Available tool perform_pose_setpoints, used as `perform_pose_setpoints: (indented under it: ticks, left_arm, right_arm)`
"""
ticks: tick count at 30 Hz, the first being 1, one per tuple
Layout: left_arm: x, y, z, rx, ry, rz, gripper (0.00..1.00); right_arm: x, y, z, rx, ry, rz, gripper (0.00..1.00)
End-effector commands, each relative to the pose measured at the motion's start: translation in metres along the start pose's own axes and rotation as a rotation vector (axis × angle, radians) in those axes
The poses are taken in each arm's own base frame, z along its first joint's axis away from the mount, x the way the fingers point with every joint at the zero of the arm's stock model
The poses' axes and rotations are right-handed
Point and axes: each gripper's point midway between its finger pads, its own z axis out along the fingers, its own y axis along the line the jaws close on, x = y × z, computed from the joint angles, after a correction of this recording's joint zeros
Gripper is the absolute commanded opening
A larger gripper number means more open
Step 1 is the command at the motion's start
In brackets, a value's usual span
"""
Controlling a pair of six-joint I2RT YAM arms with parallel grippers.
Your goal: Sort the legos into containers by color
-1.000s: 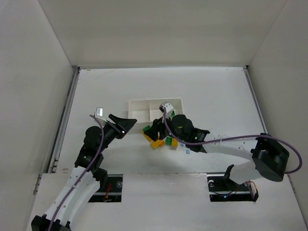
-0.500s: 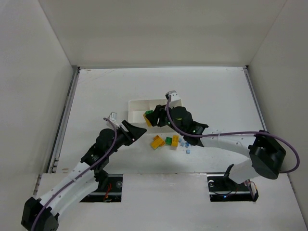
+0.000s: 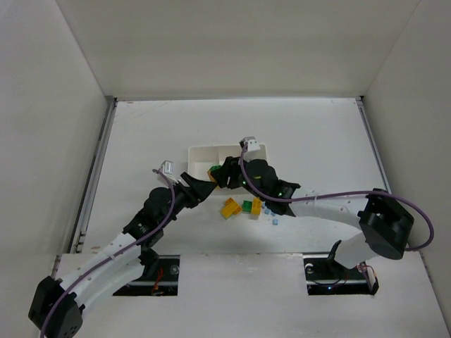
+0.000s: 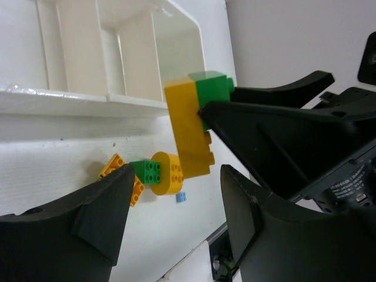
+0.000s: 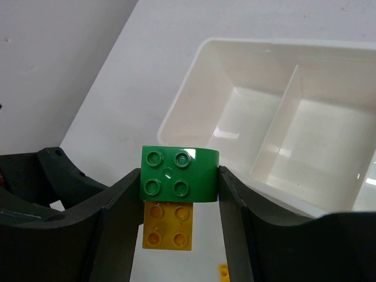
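Note:
My right gripper is shut on a green lego with a yellow lego stuck under it, held above the table by the near left corner of the white tray. The left wrist view shows that stack in front of the tray wall. My left gripper stands open and empty just left of the stack, apart from it. More legos lie on the table: a yellow-orange one, a green one, a yellow one, and tiny pale blue ones.
The tray's compartments, split by thin walls, show only bare white floors in the right wrist view. The two grippers are close together at the tray's near left corner. White walls close in the table on three sides.
My right gripper has moved the green and yellow stack a little way, to the tray's near left corner. My left arm has swung right, towards it.

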Motion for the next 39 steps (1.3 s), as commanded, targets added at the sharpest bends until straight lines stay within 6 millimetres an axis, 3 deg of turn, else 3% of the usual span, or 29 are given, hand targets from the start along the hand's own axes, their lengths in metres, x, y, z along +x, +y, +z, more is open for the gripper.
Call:
perform_pose_setpoints:
  ticks: [1,13,20,29,33,39]
  left_arm:
    - [-0.023,-0.030,0.002,0.101,-0.097,0.018,0.56]
    - [-0.016,-0.040,0.009,0.145,-0.091,0.040,0.37]
    - [-0.006,-0.039,0.002,0.163,-0.074,0.083,0.13]
    - [-0.015,-0.011,-0.013,0.081,-0.126,0.113,0.08]
    - [-0.027,-0.014,-0.016,0.063,-0.152,0.118,0.09]
    - [-0.039,-0.012,0.001,-0.025,-0.141,0.149,0.10]
  right_arm:
    - [-0.021,0.030,0.002,-0.075,-0.057,0.066,0.42]
    - [-0.005,0.040,-0.004,-0.113,-0.019,0.189,0.42]
    - [-0.017,0.045,-0.014,-0.127,-0.042,0.239,0.41]
    - [-0.044,0.035,-0.039,-0.159,-0.058,0.297,0.41]
    - [-0.060,0.008,-0.043,-0.094,-0.099,0.271,0.41]
    - [-0.073,-0.078,-0.041,0.211,-0.138,0.116,0.42]
